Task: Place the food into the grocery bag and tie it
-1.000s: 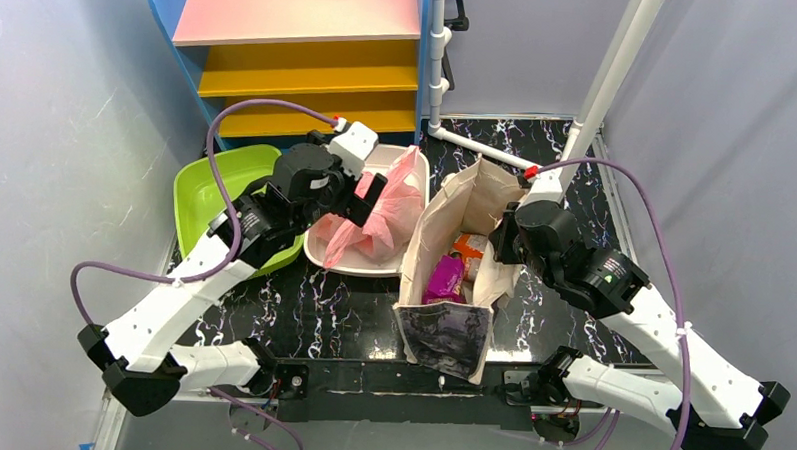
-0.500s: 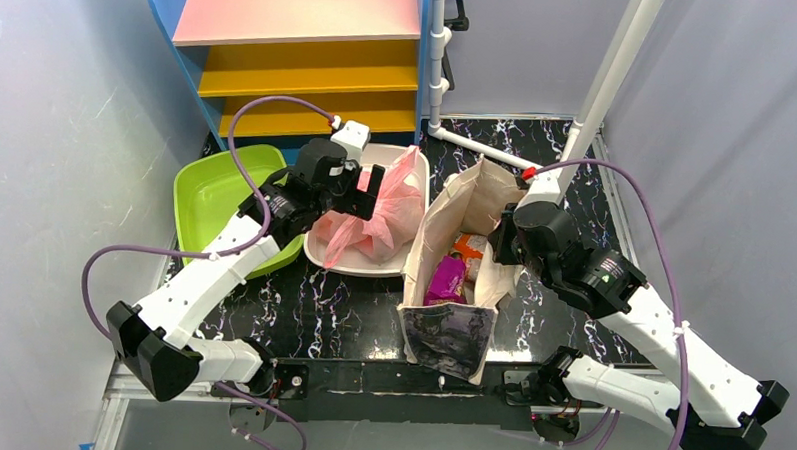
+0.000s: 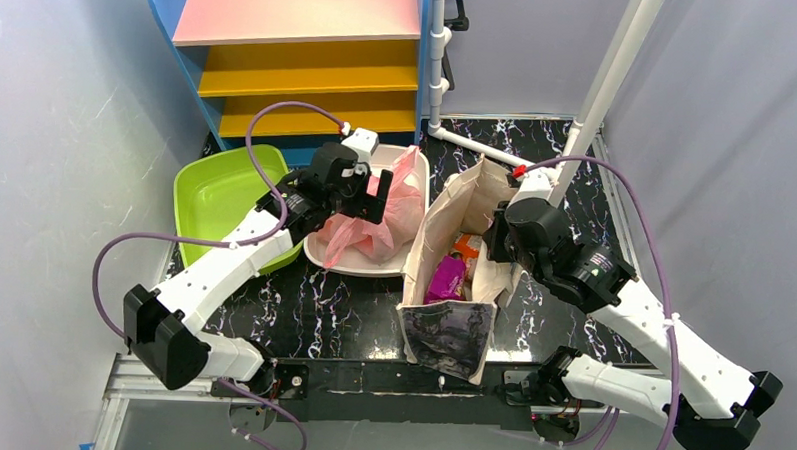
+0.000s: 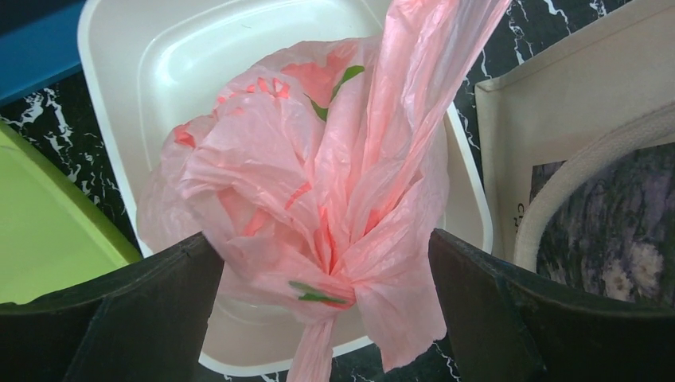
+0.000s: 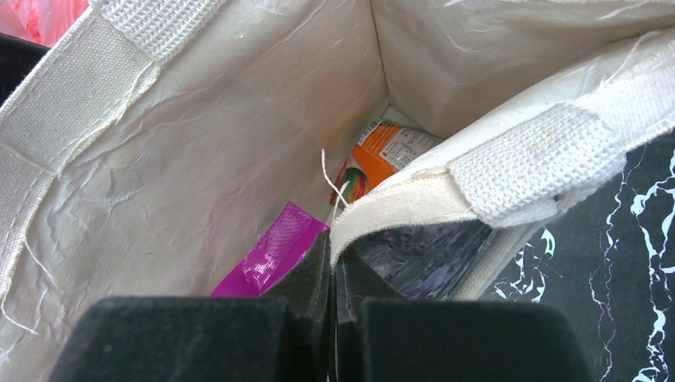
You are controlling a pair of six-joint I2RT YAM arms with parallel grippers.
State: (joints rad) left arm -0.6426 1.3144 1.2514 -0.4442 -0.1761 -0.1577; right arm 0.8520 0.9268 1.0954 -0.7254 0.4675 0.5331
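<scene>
Where the two arms were bolted at the near edge of the black marbled table (image 3: 342,308), a beige canvas tote (image 3: 444,237) with a dark printed panel was seen standing upright just beyond them, near the centre. Its right-hand rim was pinched by the right gripper (image 5: 333,267), whose fingers (image 5: 310,274) were pressed together on the cloth edge beside a woven handle strap (image 5: 533,159). Low inside the tote, a purple packet (image 5: 267,255) and an orange packet (image 5: 382,155) were seen lying. Just left of the tote and a little farther back, a bag (image 4: 318,183) of food was found resting in a white tray (image 4: 159,64). Its thin pink plastic was bunched together at the near side, and one long strip was drawn up toward the tote. The left gripper (image 4: 322,251) was held over it with the fingers (image 4: 119,318) spread wide, one on each side of the bag (whether either touched the plastic could not be told). The food could not be made out through the plastic; only small green marks were seen on it. A lime-green tray (image 3: 215,194) was set just left of the white one. Farthest back, a blue-sided shelf (image 3: 300,61) with pink and yellow boards was seen, and a white pipe frame (image 3: 438,56) stood beside it.
</scene>
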